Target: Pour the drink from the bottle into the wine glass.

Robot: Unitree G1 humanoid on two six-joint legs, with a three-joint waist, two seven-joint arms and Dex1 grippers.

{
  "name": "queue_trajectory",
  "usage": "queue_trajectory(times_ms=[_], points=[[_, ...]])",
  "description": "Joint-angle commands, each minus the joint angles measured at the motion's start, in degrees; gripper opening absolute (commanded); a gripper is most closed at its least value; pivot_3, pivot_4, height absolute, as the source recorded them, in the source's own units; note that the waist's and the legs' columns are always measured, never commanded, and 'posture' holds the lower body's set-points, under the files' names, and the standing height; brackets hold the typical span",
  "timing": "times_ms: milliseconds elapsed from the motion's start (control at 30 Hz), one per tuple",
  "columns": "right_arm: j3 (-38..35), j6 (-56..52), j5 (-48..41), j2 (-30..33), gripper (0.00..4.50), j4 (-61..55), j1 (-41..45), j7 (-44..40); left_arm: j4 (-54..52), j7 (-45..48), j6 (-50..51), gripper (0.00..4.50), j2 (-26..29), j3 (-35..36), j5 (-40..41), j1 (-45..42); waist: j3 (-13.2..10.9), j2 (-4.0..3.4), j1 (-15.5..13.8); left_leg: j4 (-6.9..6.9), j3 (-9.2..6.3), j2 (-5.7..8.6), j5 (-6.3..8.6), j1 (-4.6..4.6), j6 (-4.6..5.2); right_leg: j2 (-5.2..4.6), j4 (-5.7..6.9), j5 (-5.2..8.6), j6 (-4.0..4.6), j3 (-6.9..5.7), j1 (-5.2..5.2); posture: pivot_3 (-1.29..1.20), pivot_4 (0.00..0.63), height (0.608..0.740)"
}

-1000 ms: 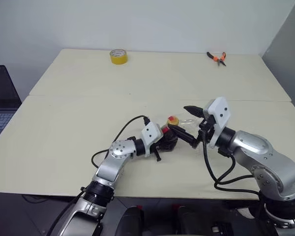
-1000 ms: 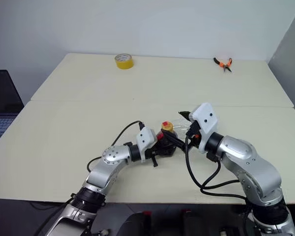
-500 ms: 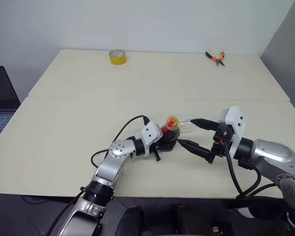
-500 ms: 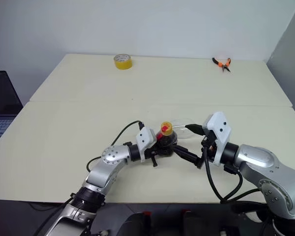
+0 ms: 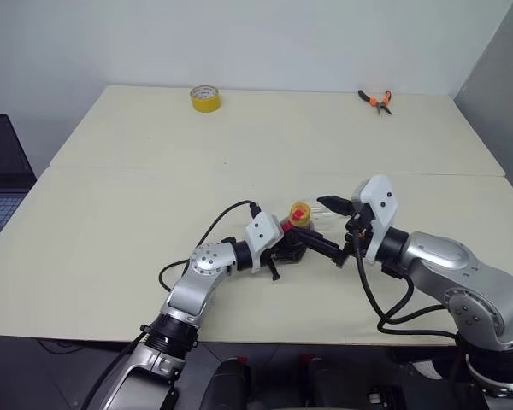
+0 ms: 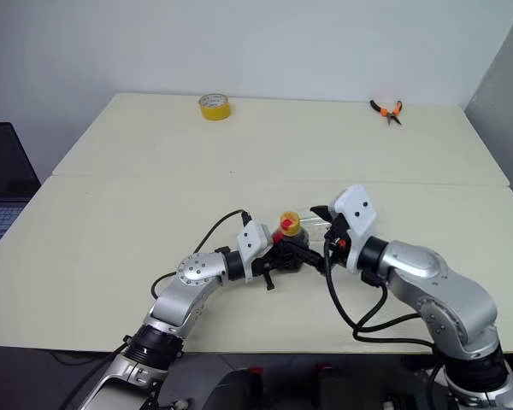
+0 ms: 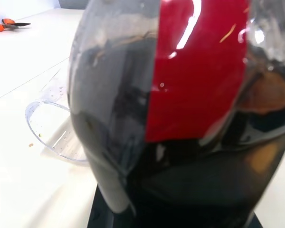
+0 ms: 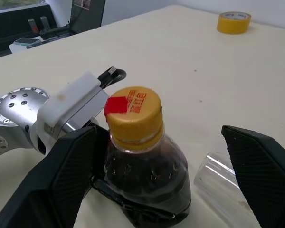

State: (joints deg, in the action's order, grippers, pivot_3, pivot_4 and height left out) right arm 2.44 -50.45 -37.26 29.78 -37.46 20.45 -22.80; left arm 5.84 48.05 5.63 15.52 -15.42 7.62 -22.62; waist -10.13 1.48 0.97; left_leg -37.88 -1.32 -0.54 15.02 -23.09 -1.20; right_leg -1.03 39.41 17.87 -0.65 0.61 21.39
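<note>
Tabletop (image 5: 111,196) holds one bottle (image 8: 145,175) clamped by left gripper (image 5: 292,248), one glass (image 8: 218,183) seemingly toppled; right gripper (image 5: 329,226) gapes empty.

Cream tabletop (image 5: 111,222) with a few things lying on it

The tabletop is two pale slabs meeting at a seam that runs crosswise beyond both pincers. The bottle (image 8: 145,166), yellow-capped and dark with drink (image 8: 147,190), stands upright between the spread fingers of the right pincer (image 5: 329,229), its body clamped by the left pincer (image 5: 289,248). The wine glass (image 8: 223,185) lies on its side just beyond the bottle. A yellow tape roll (image 5: 205,98) sits far beyond the left pincer; orange-handled pliers (image 5: 377,101) lie far beyond the right one.
</note>
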Motion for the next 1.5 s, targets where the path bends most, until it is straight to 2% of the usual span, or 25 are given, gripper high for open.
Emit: queue_trajectory(times_ms=[33,267,300,367,533,600,633,933,1100,1333,1500], points=[[-0.13,1.79,0.54,-1.10,4.50,-0.70,1.48,0.08,-1.28,-0.18,-1.25,0.65,-0.33,0.41,0.27,-0.67,0.00,0.00,0.00,0.00,0.00,0.00,0.00,0.00,0.00,0.00,0.00,0.00,0.00,0.00,0.00,0.00,0.150,0.740],[0.69,2.01,1.43,-1.55,4.50,-0.50,1.90,-0.13,-1.37,-0.21,-1.22,0.65,-0.32,0.41,0.29,-0.62,0.00,0.00,0.01,0.00,0.00,0.00,0.00,0.00,0.00,0.00,0.01,0.00,0.00,-0.01,0.00,0.00,0.150,0.740],[0.86,2.02,1.56,-1.55,4.33,-0.48,1.92,-0.15,-1.39,-0.20,-1.21,0.65,-0.32,0.42,0.30,-0.61,0.00,0.00,0.01,0.00,0.00,0.00,0.00,0.00,0.00,0.00,0.01,0.00,0.00,-0.01,0.00,0.00,0.150,0.740],[1.01,2.12,1.73,-1.58,3.91,-0.44,2.01,-0.32,-1.43,-0.22,-1.20,0.65,-0.30,0.42,0.29,-0.60,0.00,0.00,0.00,0.00,0.00,0.00,0.00,0.00,0.00,0.00,0.00,0.00,0.00,0.00,0.00,0.00,0.150,0.740],[0.36,2.71,1.35,-2.83,2.11,-0.18,2.00,-0.97,-1.29,-0.28,-1.29,0.65,-0.33,0.46,0.29,-0.56,0.00,0.00,0.01,0.00,0.00,-0.01,0.00,0.00,0.00,0.00,0.01,0.00,0.00,-0.01,0.01,0.00,0.150,0.740],[0.01,2.86,1.03,-3.40,1.45,-0.15,1.87,-1.29,-1.27,-0.34,-1.29,0.65,-0.34,0.46,0.29,-0.55,0.00,0.00,0.01,0.00,0.00,0.00,0.00,0.00,0.00,0.00,0.00,0.00,0.00,-0.01,0.01,0.00,0.150,0.740],[-0.26,2.91,0.62,-3.81,1.26,-0.15,1.79,-1.38,-1.28,-0.36,-1.27,0.65,-0.35,0.47,0.31,-0.54,0.00,0.00,0.01,0.00,0.00,0.00,0.00,0.00,0.00,0.00,0.00,0.00,0.00,-0.01,0.01,0.00,0.150,0.740],[-4.49,2.86,-8.06,-11.85,1.26,0.44,0.58,-0.23,-1.56,-0.44,-1.11,0.65,-0.52,0.44,0.36,-0.29,0.00,0.00,0.03,0.00,-0.01,-0.02,0.00,0.00,0.00,0.00,0.02,0.00,0.01,-0.01,0.01,0.00,0.150,0.740],[-4.75,2.82,-9.77,-14.04,1.21,0.26,0.29,1.53,-1.72,-0.48,-1.05,0.64,-0.67,0.43,0.29,-0.16,0.00,-0.01,0.05,0.00,0.00,-0.01,0.00,0.00,0.00,-0.01,0.02,0.00,0.01,0.00,0.01,0.00,0.150,0.740],[-3.20,8.55,1.01,-9.62,1.21,-1.85,-1.08,4.34,-1.95,-0.76,-1.13,0.64,-0.55,0.59,0.30,0.10,0.00,-0.01,0.04,0.00,0.00,0.01,0.00,0.00,0.00,-0.01,0.01,0.00,0.00,0.00,0.02,0.00,0.150,0.740],[-13.57,8.99,-0.36,-3.55,1.21,-6.22,-11.20,3.37,-2.61,-2.76,-0.07,0.64,-0.71,2.35,1.22,0.94,0.00,-0.01,-0.38,0.01,-0.01,0.00,0.00,-0.03,0.00,-0.01,-0.02,0.00,0.00,-0.02,0.00,0.00,0.150,0.740]])
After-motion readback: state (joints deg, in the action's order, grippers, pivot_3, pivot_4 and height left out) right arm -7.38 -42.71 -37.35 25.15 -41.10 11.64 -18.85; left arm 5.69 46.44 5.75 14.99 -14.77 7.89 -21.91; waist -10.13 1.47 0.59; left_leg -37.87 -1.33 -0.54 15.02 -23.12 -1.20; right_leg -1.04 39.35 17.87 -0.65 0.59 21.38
